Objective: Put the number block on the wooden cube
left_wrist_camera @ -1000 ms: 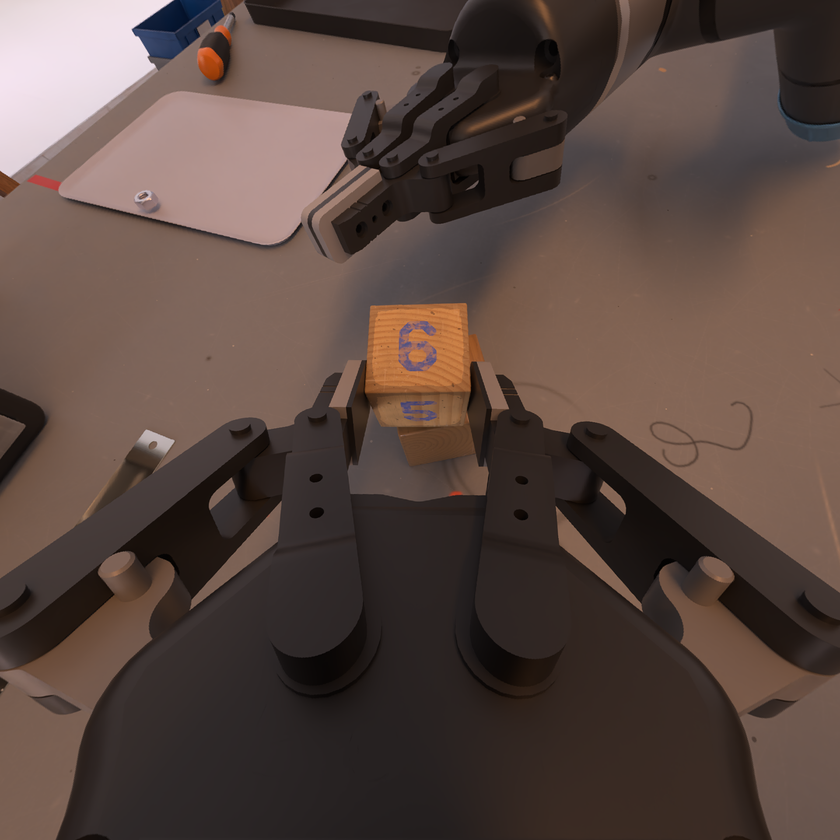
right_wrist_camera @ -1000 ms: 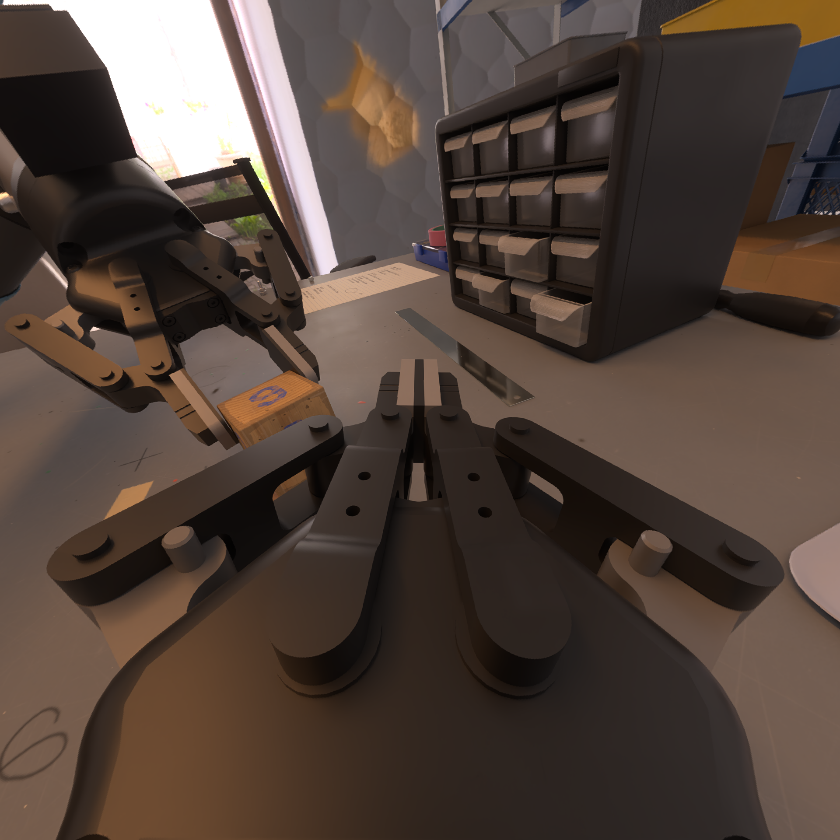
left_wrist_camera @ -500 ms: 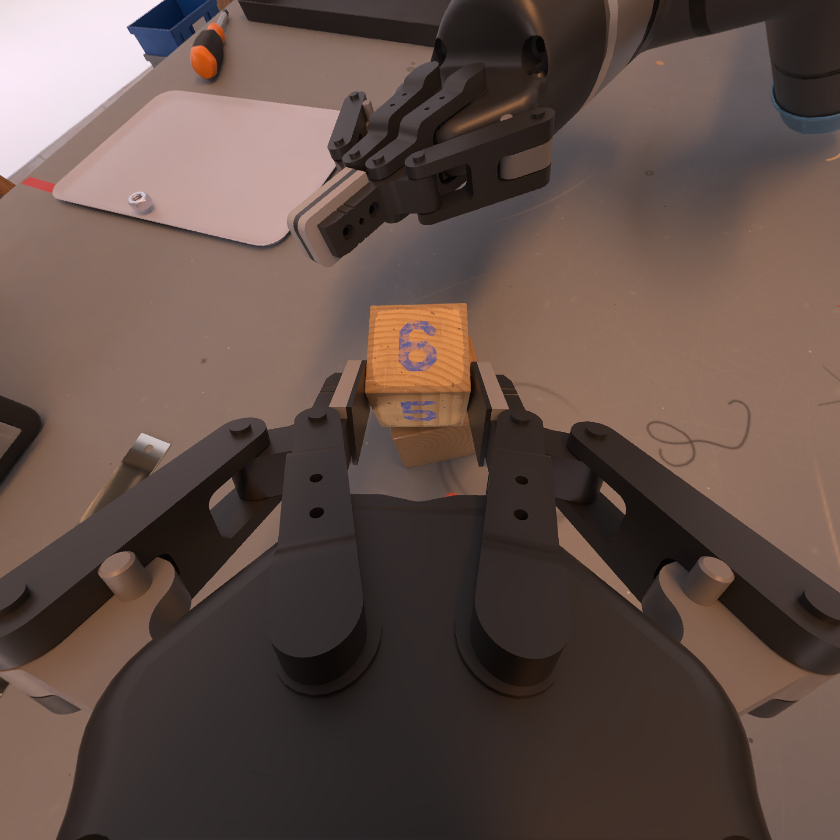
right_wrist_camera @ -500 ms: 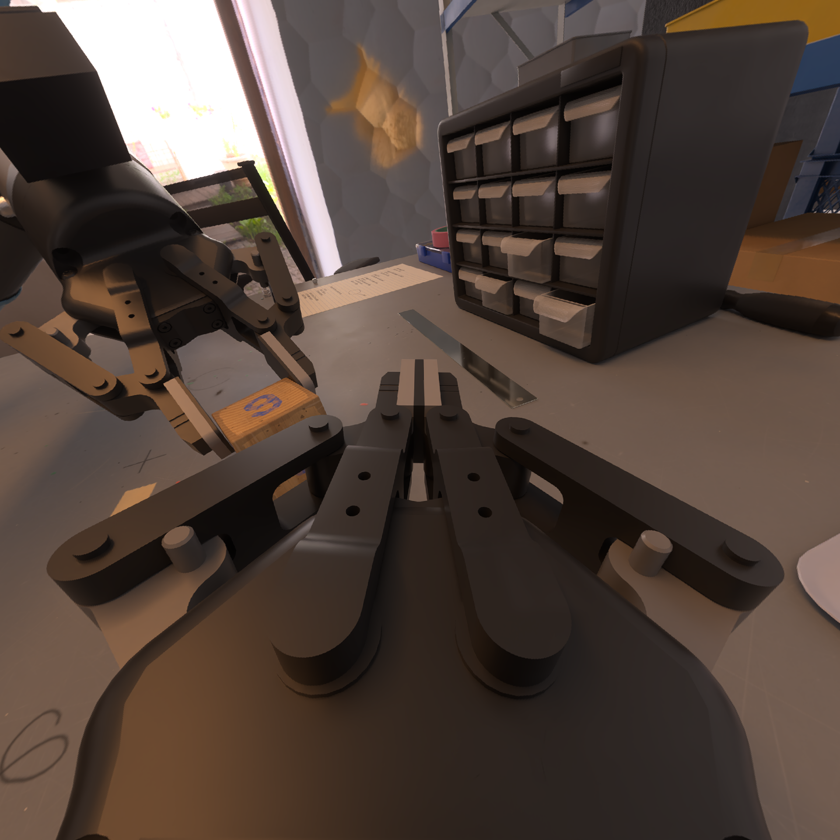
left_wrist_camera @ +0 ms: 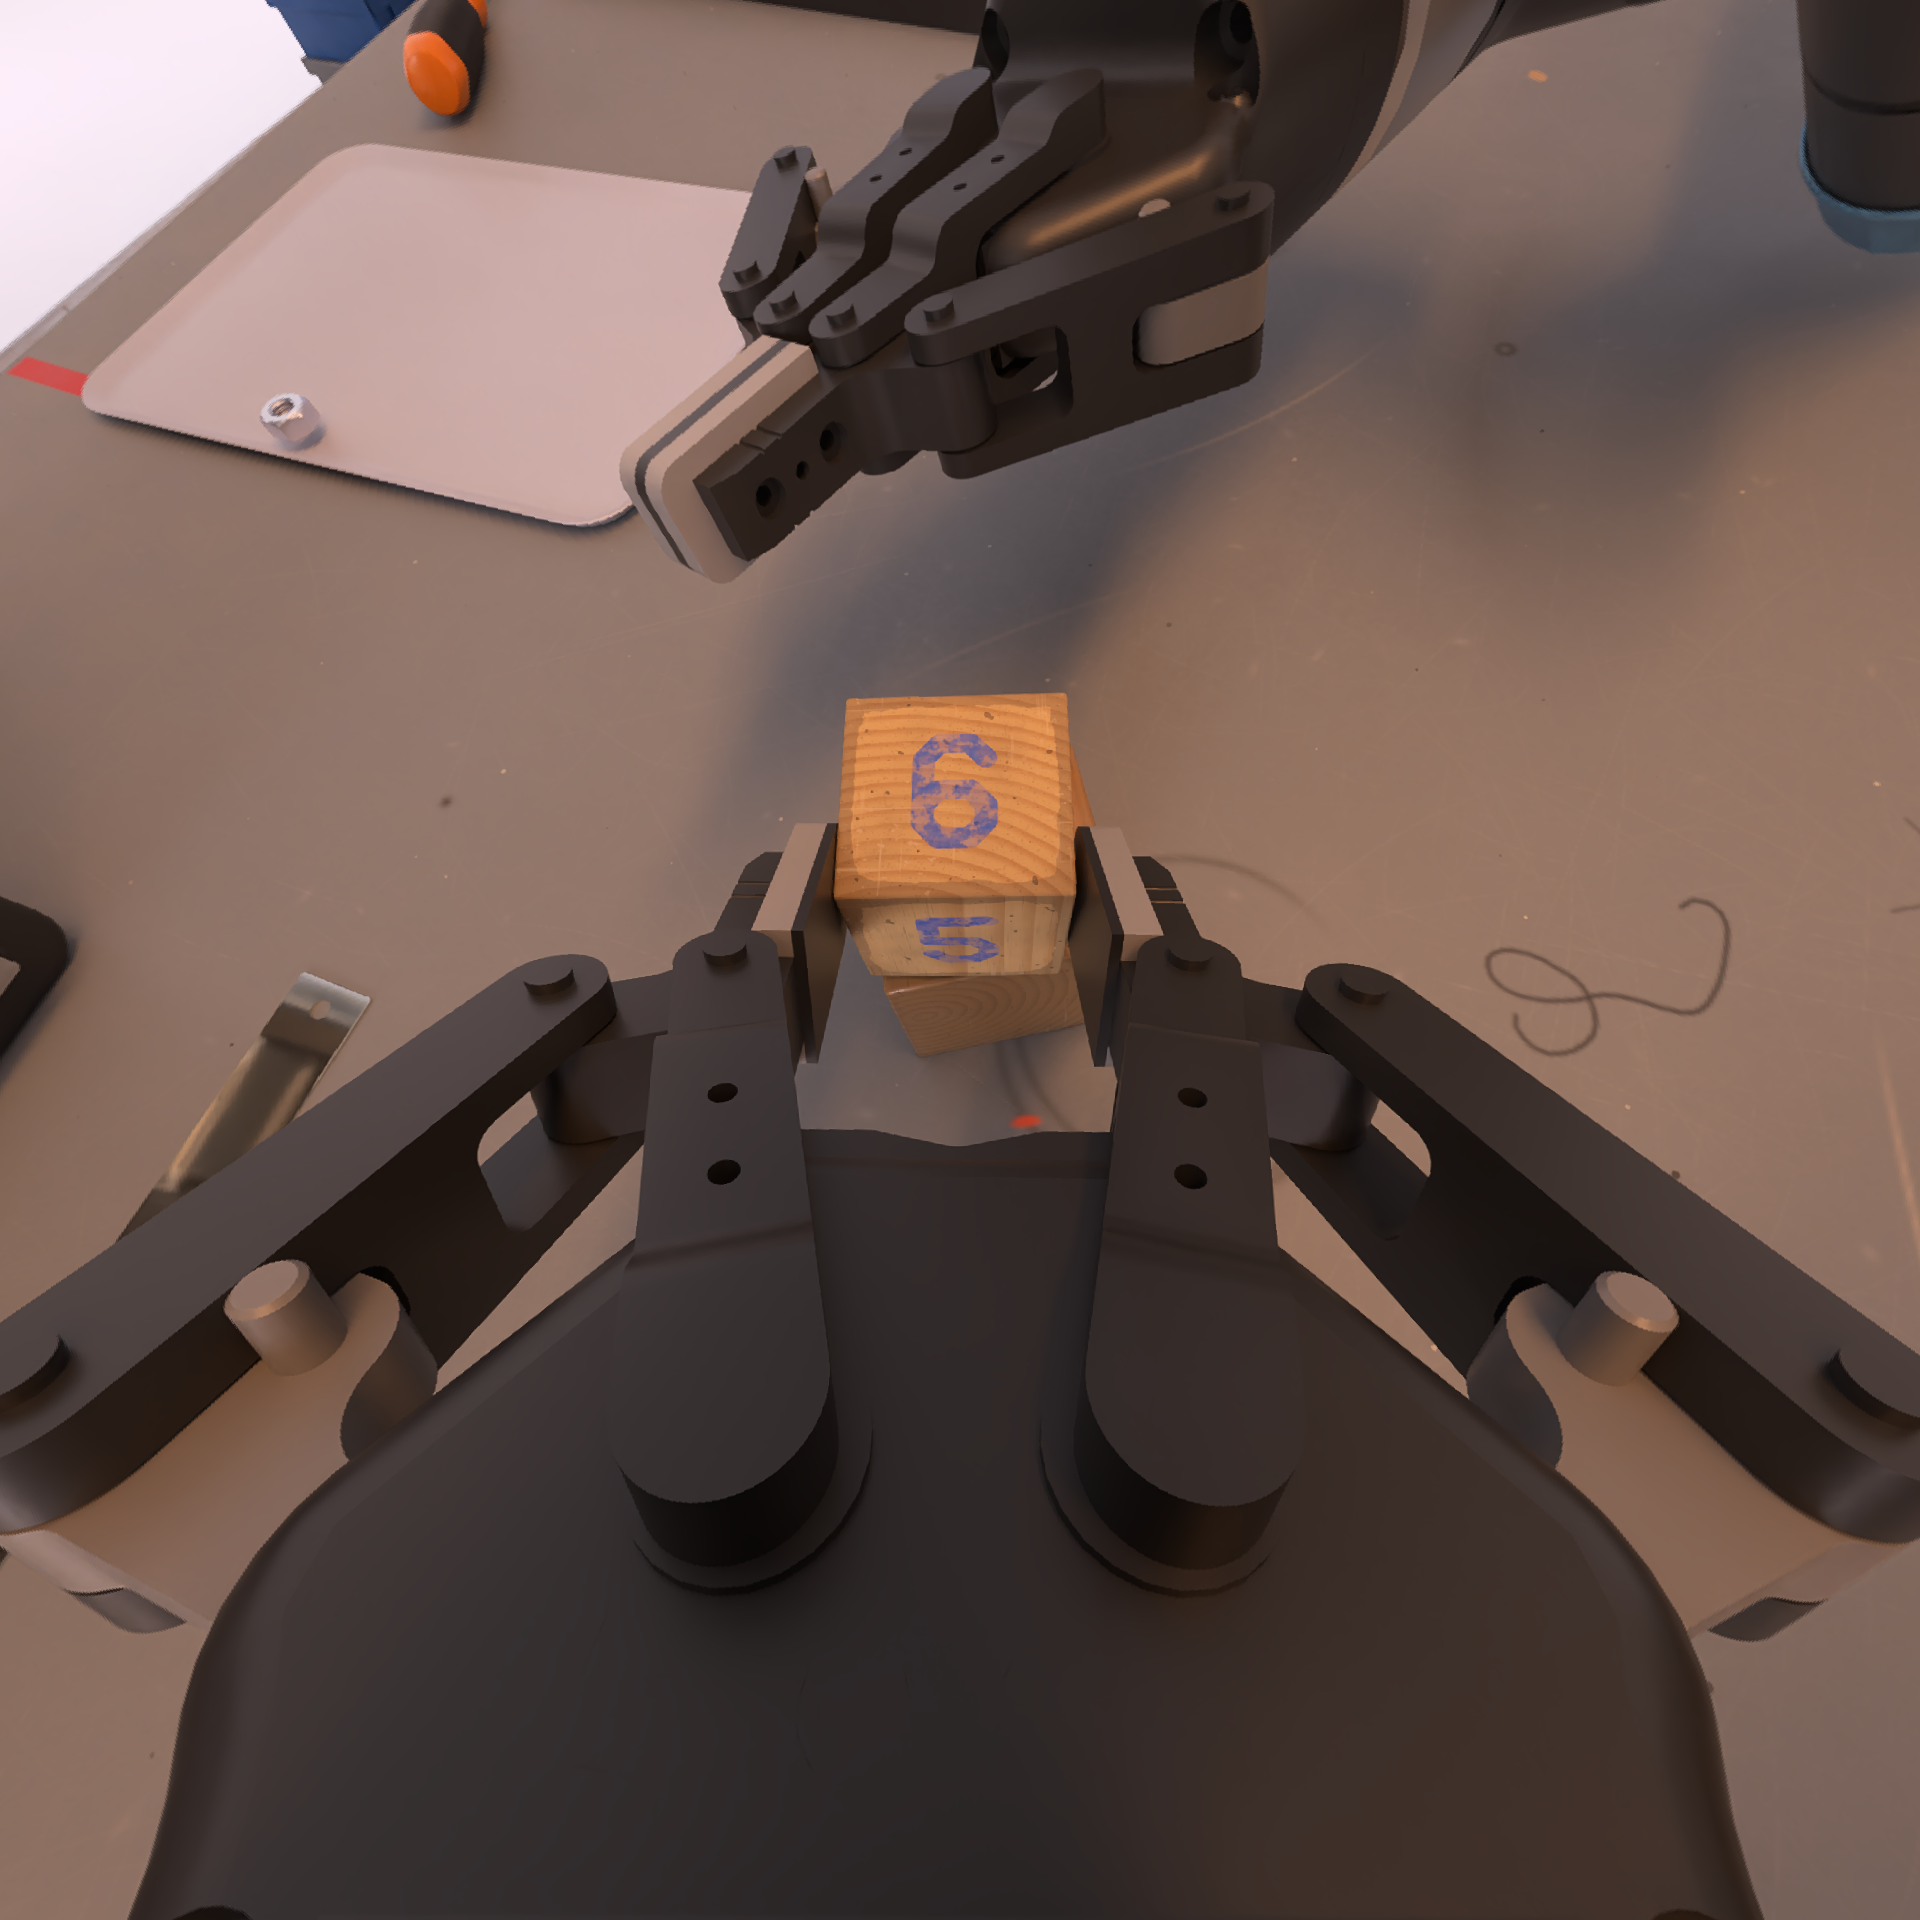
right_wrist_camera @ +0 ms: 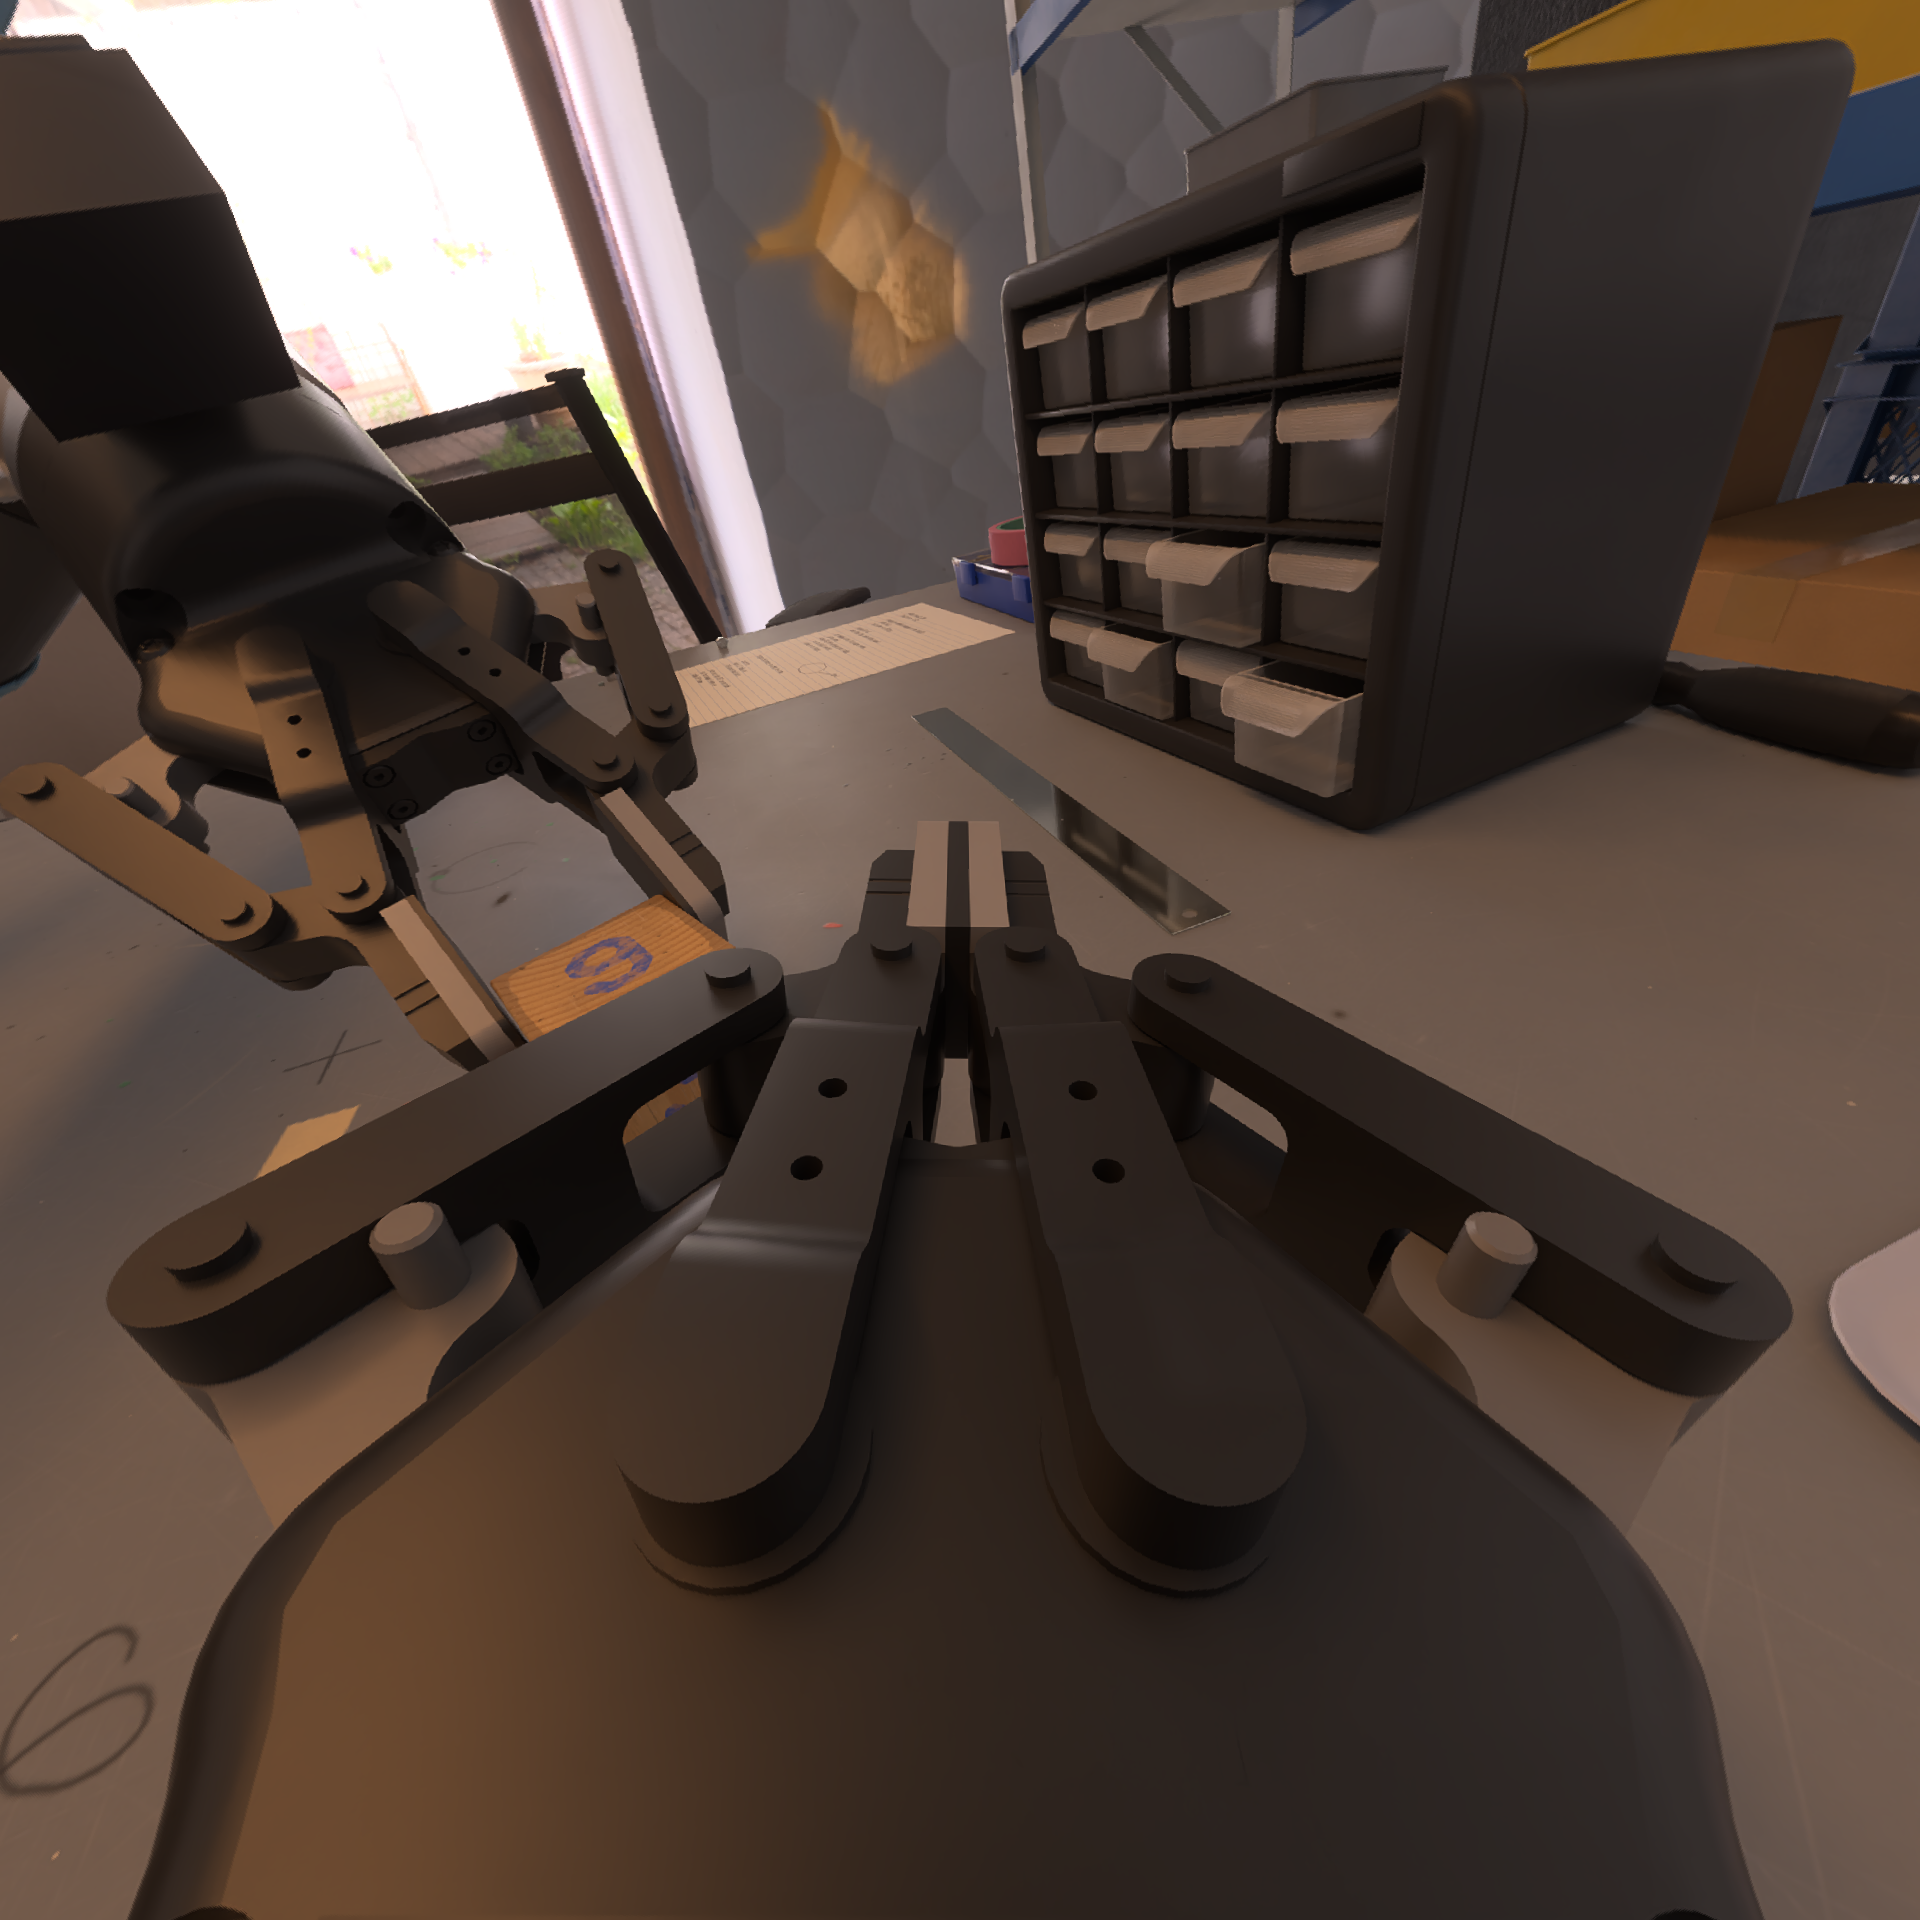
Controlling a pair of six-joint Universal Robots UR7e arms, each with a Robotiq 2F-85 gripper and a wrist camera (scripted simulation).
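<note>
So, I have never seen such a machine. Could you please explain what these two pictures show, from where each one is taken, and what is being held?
These are two robot arms, each ending in a two-finger gripper with a camera just behind the fingers. One picture looks along the left gripper, the other along the right gripper.

The left gripper's fingers stand on either side of the number block, which sits on the plain wooden cube. They still squeeze it.

The right gripper is shut and holds nothing; it also shows, farther off, in the left picture.

On the grey table lie a pale tray with a metal nut, an orange-handled screwdriver, a metal ruler, a sheet of paper and a dark drawer cabinet.
</note>
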